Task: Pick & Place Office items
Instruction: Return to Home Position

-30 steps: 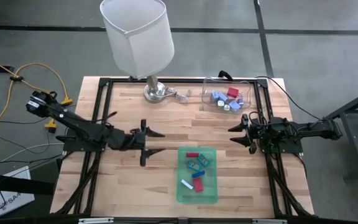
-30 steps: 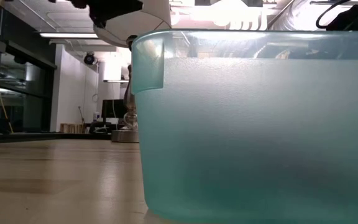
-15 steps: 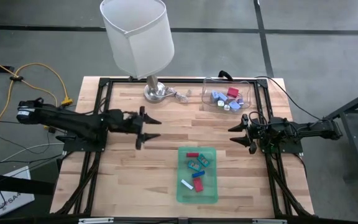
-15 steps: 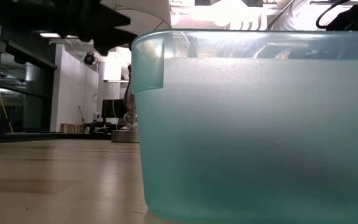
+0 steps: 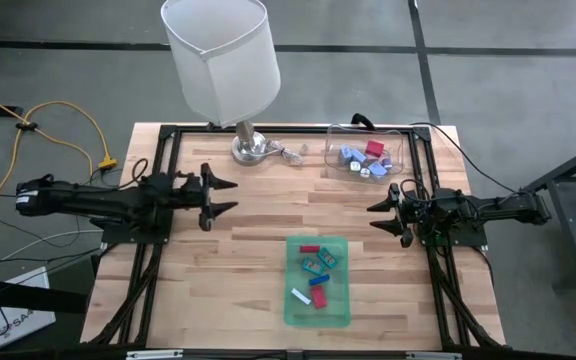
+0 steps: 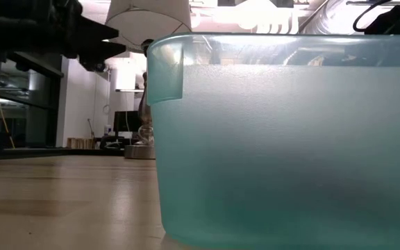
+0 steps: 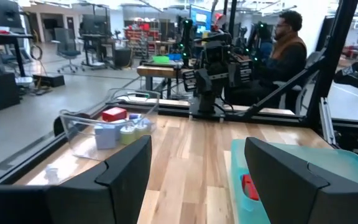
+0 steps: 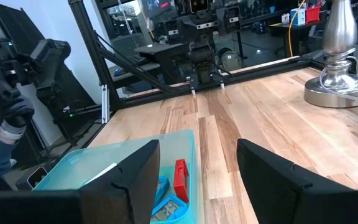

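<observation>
Split in two lots, the office items (image 5: 316, 275): a handful of red, teal, blue and white pieces in the green tray (image 5: 336, 312), ahead of both grippers and between them. The rest, blue, red and pale, in the clear container (image 5: 398, 140), just beside the right gripper (image 5: 373, 216) and well ahead of the left gripper (image 5: 226, 196), across the table (image 5: 268, 290).

Looks like a move to the rest pose, with nothing to carry. To do it well: draw the left arm straight back along its own line, fingers kept above the wood, clear of the lamp (image 5: 223, 70) base off to its side, and never swept over the tray. No hurry, and no need to close up on the way. Worth checking that no piece clings to a finger before parking.

Left gripper: spread wide, empty, touching nothing, hanging above bare wood near its own edge of the table. Right gripper: likewise spread wide and empty, parked at its own edge, with the tray ahead of its fingers and the container at its side.
</observation>
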Robot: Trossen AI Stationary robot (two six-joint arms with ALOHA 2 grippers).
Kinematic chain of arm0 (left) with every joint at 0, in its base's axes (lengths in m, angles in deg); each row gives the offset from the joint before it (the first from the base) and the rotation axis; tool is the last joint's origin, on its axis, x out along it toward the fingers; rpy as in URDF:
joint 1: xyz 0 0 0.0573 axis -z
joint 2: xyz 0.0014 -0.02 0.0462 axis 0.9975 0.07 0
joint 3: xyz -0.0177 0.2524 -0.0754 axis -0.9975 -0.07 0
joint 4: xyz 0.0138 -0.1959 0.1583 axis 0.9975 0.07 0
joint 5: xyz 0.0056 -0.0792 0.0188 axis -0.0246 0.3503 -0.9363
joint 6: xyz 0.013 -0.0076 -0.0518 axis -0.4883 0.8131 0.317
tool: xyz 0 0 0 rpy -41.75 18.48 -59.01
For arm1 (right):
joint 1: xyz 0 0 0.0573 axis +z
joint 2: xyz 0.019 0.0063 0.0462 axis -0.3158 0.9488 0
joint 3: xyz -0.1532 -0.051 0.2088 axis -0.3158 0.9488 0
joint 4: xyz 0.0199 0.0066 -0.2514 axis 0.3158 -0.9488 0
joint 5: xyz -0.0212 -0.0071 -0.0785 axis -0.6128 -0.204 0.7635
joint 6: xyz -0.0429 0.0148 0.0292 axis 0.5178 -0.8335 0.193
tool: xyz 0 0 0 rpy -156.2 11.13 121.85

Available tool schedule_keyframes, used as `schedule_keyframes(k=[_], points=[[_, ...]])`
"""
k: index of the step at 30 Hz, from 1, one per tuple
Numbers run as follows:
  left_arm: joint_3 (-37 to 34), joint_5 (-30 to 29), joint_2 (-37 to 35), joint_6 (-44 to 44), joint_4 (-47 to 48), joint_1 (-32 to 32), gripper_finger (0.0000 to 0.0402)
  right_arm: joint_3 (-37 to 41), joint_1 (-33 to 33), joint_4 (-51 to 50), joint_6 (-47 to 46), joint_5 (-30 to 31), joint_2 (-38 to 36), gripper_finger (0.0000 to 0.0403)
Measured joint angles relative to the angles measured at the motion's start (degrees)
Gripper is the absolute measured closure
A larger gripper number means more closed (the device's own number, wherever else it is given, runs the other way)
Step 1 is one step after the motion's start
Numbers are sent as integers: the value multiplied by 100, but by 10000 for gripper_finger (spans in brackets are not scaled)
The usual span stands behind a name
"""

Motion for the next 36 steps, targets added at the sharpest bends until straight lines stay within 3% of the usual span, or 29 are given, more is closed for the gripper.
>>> schedule_keyframes(k=[17, 36], points=[[-137, 0, -1597, -5, 1546, -137, 151, 0, 0, 0, 0, 0, 0, 201], [-876, -46, -2627, 283, 1720, -137, 151, 0, 0, 0, 0, 0, 0, 201]])
